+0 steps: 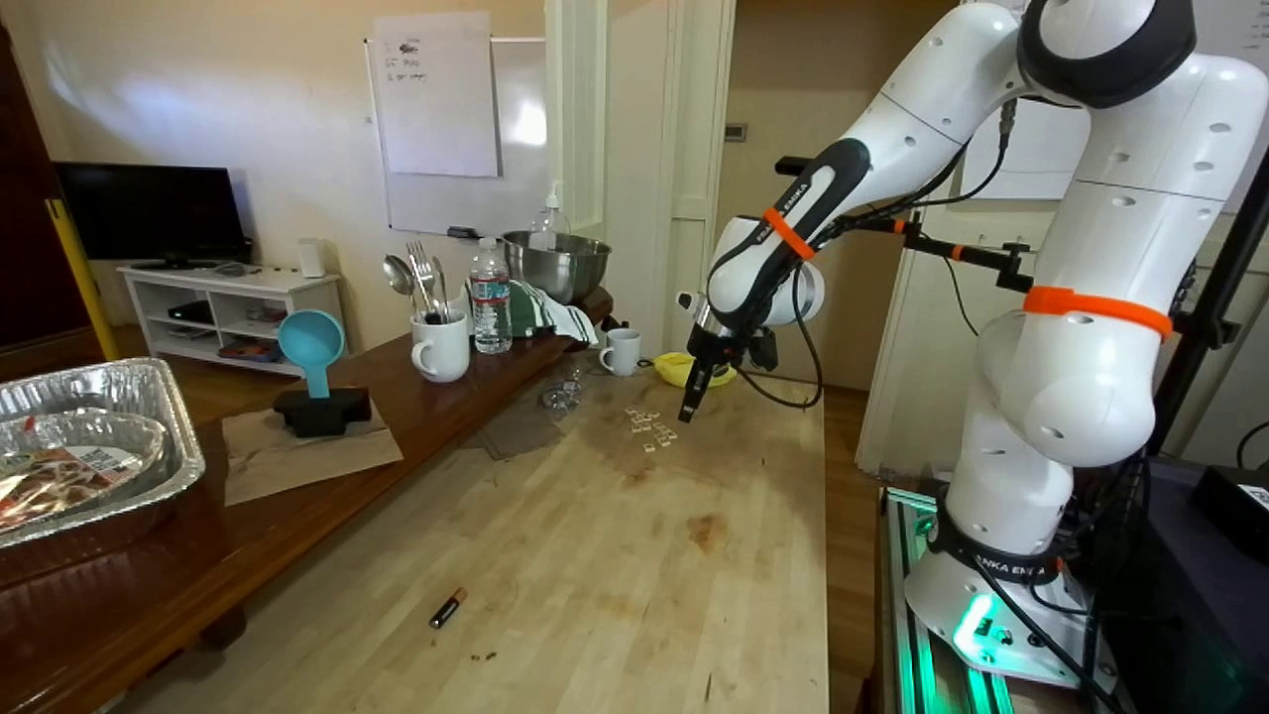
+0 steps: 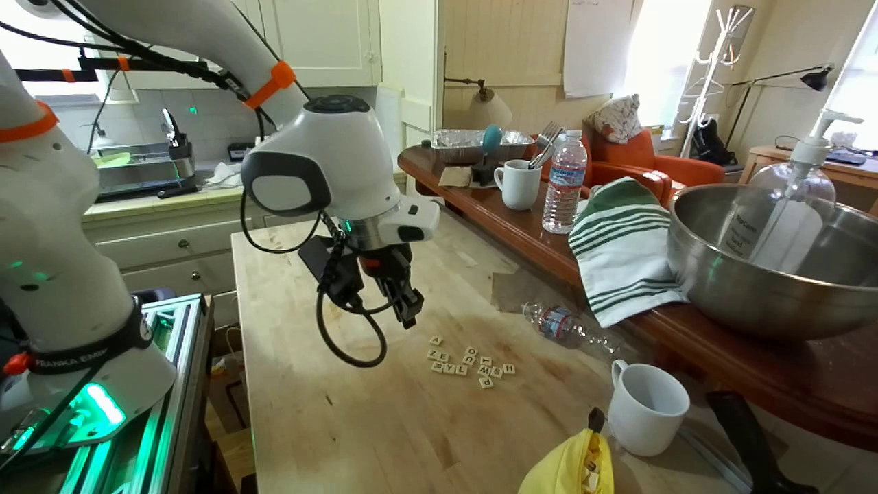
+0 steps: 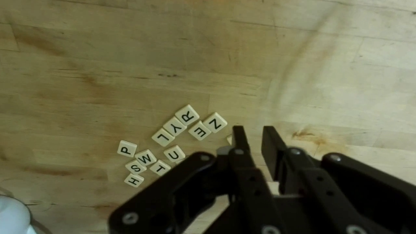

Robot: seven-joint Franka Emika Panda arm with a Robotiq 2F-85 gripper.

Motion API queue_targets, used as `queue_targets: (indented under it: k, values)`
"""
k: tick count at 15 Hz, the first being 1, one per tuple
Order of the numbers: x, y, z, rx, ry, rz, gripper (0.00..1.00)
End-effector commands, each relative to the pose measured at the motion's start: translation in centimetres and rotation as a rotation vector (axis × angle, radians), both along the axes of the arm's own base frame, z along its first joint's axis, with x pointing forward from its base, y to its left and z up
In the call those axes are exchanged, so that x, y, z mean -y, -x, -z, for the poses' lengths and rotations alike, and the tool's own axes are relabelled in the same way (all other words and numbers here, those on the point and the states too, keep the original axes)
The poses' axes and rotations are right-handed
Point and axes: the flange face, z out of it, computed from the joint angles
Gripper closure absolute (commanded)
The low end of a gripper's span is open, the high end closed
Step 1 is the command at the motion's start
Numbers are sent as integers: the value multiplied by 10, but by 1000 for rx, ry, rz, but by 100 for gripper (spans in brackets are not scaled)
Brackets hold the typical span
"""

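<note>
Above the pale butcher-block tabletop [image 1: 615, 555], your gripper [image 3: 253, 130] hangs with its slender black fingers [image 3: 240, 138] released: they run parallel, a narrow gap between them, and bare wood grain shows through it. Your closest piece is a single cream tile [image 2: 436, 340], set a little apart from its neighbours; the wrist view gives you only a sliver of it beside a fingertip.

The rest of the letter tiles [image 3: 187, 115] lie near, flat on the wood, small smooth squares with rounded corners and black letters facing up. You can read R, Y and L in a slanting row, edge to edge, with E and Z paired next to them; P, W, S, H, T and U make a looser patch farther from your fingers.

Around them the tabletop is grained, with brown stains and scuffs. Beyond the tiles in an exterior view you have a clear plastic bottle [image 2: 566, 328] on its side, a glossy white mug [image 2: 648, 412] with a curved handle, and a soft yellow pouch [image 2: 566, 463] with pale pieces [image 2: 590, 477] in its unzipped mouth. A cylindrical battery [image 1: 448, 607], black and copper, lies well apart. On the polished dark wood counter [image 1: 208, 545] alongside, a steel bowl [image 2: 754, 309] with a rounded wall stands by a green-and-white striped cloth [image 2: 621, 254], its soft weave draped over the edge.
</note>
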Motion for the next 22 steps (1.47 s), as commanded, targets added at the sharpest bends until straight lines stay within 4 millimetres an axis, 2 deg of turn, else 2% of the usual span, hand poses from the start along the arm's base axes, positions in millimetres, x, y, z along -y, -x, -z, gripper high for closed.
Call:
queue_targets:
  k: [1, 8, 14, 22]
  values:
    - [7, -13, 14, 13, -2, -6, 100]
    - [22, -32, 35, 12, 2, -4, 100]
    - [24, -38, 58, -11, -2, 1, 100]
    - [26, -45, 78, -18, -24, 22, 100]
